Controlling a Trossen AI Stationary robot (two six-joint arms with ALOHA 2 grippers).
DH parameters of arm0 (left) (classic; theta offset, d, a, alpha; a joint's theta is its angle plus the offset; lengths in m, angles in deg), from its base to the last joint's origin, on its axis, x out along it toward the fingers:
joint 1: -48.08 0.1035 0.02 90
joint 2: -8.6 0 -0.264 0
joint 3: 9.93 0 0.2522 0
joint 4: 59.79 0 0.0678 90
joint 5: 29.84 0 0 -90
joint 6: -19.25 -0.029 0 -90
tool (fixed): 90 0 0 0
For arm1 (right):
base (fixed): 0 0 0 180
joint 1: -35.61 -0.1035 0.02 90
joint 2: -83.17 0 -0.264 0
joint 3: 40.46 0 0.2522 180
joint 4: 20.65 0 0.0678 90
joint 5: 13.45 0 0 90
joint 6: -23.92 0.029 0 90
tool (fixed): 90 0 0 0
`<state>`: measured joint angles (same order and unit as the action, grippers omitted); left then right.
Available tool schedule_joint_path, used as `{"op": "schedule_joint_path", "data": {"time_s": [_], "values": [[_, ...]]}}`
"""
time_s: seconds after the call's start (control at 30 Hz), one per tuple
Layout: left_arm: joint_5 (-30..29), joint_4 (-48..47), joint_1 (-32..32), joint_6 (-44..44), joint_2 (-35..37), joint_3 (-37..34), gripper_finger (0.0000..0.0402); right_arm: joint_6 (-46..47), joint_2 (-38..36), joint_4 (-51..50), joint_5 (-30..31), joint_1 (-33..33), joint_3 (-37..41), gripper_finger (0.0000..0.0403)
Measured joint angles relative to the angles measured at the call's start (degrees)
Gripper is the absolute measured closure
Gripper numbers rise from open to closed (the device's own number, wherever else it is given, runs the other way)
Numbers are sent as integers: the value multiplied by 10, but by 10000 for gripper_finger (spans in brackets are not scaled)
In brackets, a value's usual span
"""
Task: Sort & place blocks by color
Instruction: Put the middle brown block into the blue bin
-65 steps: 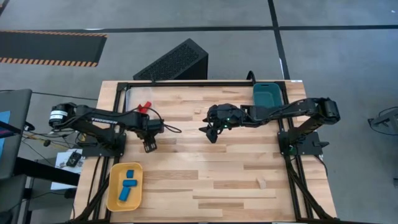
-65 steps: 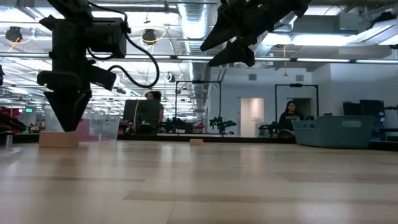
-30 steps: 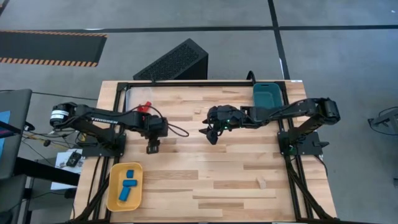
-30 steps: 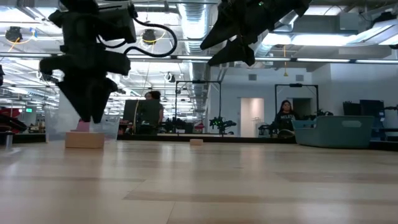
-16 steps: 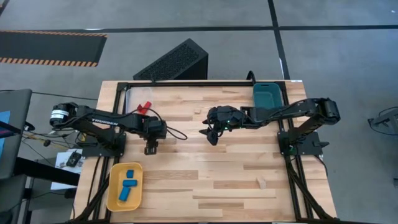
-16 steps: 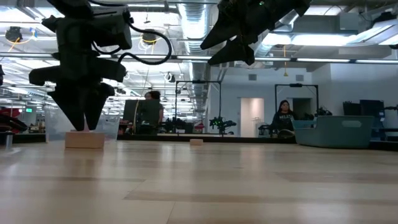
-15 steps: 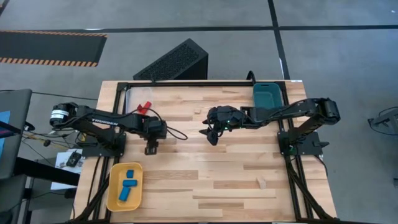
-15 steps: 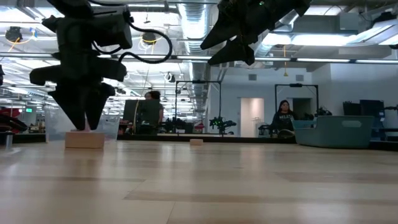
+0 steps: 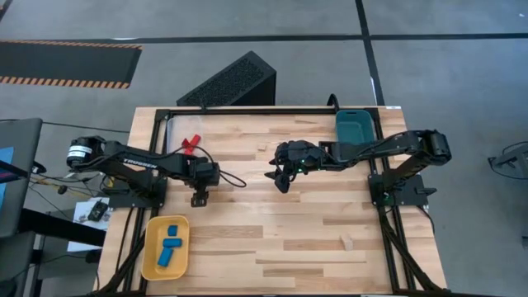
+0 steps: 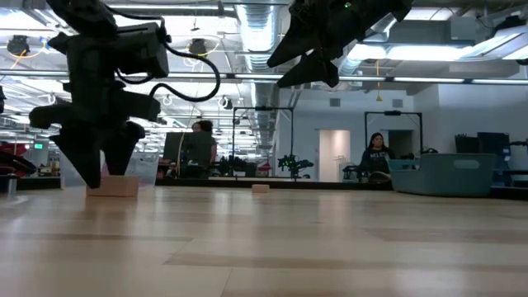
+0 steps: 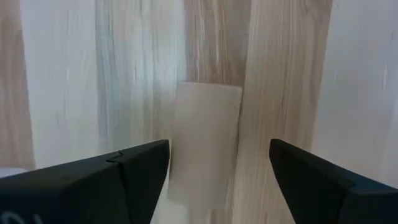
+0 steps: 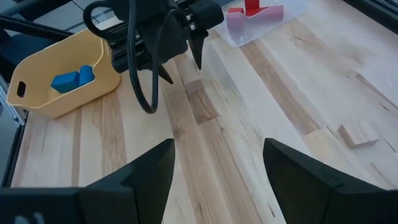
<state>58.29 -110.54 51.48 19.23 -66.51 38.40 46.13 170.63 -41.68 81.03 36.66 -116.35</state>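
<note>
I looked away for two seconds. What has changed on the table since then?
The left end effector swung toward the table's middle, lowered over the pale wood block and spread its fingers, now open astride it. The right end effector stayed raised and open; the yellow tray and its blue blocks are unmoved.

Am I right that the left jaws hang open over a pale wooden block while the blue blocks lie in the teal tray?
Not quite. The blue blocks lie in the yellow tray, as the high view shows. The rest holds: the left gripper hangs with jaws open over the pale wooden block.
</note>
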Motion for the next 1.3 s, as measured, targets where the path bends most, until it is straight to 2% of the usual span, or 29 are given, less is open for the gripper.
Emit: {"op": "schedule_joint_path", "data": {"time_s": [0.17,0.37,0.4,0.57,0.67,0.77,0.87,1.03,1.17,1.3], "values": [[-1,15,0,22,0,-10,180,7,0,0,0,-3,0,133],[-1,50,0,25,0,-10,296,45,0,0,1,-3,0,133],[0,64,0,28,0,-10,304,52,-1,-1,1,-3,0,133],[0,149,0,42,0,-10,304,120,-16,-15,1,7,0,133],[0,213,0,33,0,-10,303,187,-27,-65,0,19,0,133],[0,289,0,3,0,-10,278,235,-37,-115,1,31,4,133],[-1,374,0,-32,0,-10,264,297,-52,-121,-13,39,33,133],[-33,439,8,-65,0,7,286,401,-62,-25,-69,48,98,133],[-35,443,26,-79,0,25,297,427,-54,44,-71,48,108,133],[-31,445,41,-101,0,35,284,429,-34,100,-56,55,108,133]]}}
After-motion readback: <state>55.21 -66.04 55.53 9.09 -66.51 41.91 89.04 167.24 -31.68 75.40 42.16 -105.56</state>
